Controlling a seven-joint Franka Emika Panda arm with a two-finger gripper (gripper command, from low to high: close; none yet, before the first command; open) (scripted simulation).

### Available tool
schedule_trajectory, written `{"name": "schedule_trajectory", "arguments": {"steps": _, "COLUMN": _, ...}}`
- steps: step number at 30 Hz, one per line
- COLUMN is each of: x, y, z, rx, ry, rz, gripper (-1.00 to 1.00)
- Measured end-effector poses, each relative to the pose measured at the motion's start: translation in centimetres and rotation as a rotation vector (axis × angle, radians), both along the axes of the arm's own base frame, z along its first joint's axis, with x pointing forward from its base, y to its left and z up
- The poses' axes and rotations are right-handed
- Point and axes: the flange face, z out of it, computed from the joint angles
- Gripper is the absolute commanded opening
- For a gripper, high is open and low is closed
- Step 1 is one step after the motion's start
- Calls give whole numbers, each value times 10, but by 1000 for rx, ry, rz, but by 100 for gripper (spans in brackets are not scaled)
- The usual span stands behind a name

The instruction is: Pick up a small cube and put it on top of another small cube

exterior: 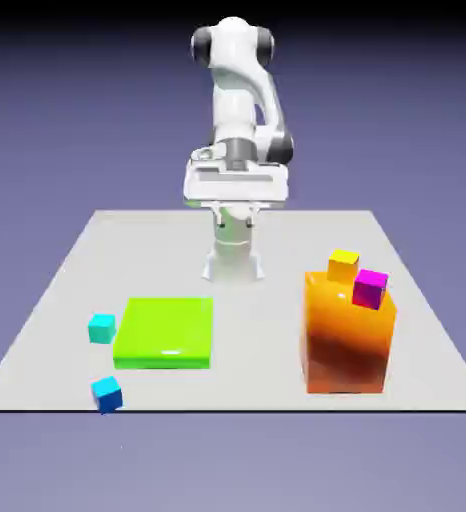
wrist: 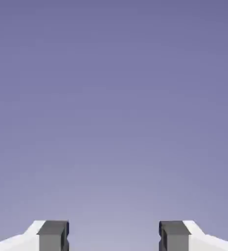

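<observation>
A pale grey table [exterior: 67,290] is set before a plain blue-violet backdrop that darkens toward the top. The arm [exterior: 239,90] is raised at the far edge, with the gripper [exterior: 235,208] held high above the table, well apart from every object. In the hand view the grey fingertips [wrist: 53,235] are seen spread wide, with nothing but backdrop between them. The small cube [exterior: 101,327] is found on the table at the exterior view's left, just beside the left edge of the flat green slab [exterior: 166,332]. A bluer cube [exterior: 106,393] is placed nearer, close to the table's near edge. At the exterior view's right an orange block [exterior: 347,345] is stood, with a yellow cube [exterior: 343,264] and a magenta cube [exterior: 370,288] resting on its top.
</observation>
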Motion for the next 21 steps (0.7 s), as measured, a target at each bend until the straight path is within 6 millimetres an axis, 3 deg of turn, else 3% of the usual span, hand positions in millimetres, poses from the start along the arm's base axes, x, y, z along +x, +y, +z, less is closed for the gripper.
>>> {"name": "schedule_trajectory", "arguments": {"steps": 5, "x": 23, "y": -86, "z": -49, "rx": 176, "ry": 229, "rz": -293, "gripper": 0}}
{"name": "schedule_trajectory", "arguments": {"steps": 10, "x": 21, "y": -173, "z": -103, "rx": 364, "ry": 433, "rz": -589, "gripper": 0}}
{"name": "schedule_trajectory", "arguments": {"steps": 13, "x": 3, "y": -230, "z": -137, "rx": 489, "ry": 540, "rz": -784, "gripper": 0}}
{"name": "schedule_trajectory", "arguments": {"steps": 15, "x": -7, "y": -256, "z": -160, "rx": 567, "ry": 611, "rz": -887, "gripper": 0}}
{"name": "schedule_trajectory", "arguments": {"steps": 21, "x": -63, "y": -338, "z": -227, "rx": 822, "ry": 793, "rz": -1223, "gripper": 0}}
